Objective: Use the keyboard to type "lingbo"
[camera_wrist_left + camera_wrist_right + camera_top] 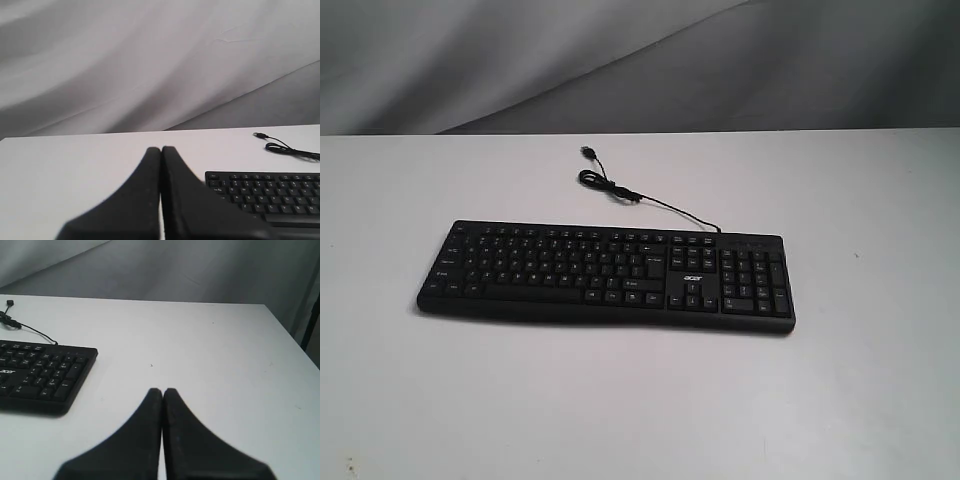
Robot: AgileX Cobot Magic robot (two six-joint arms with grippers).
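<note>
1. Exterior view, left side first: found no arm over the white table (410,400). Met the left gripper (161,150) only in the left wrist view, jaws pressed together on nothing, hovering above bare table near the left end of the keyboard (605,275), not touching it.
2. Found the keyboard lying flat in the middle of the table, long side across the view, letter block (555,262) in its left and middle part. Could not read the small white legends.
3. Judged it stiff, flat and rather light, so likely to slide on the smooth table under any sideways push. Expected the keys to sink under a light press.
4. Saw no need to take hold of it: better to touch one key at a time from straight above with a closed tip. For steadying, would choose the plain front edge, never the thin cable (640,197) curling loose behind.
5. Passed the "acer" logo (693,277) and the number pad (753,280) at the right end.
6. Met the right gripper (162,391) only in the right wrist view, likewise clenched and empty, above bare table beyond the number pad, apart from it.
</note>
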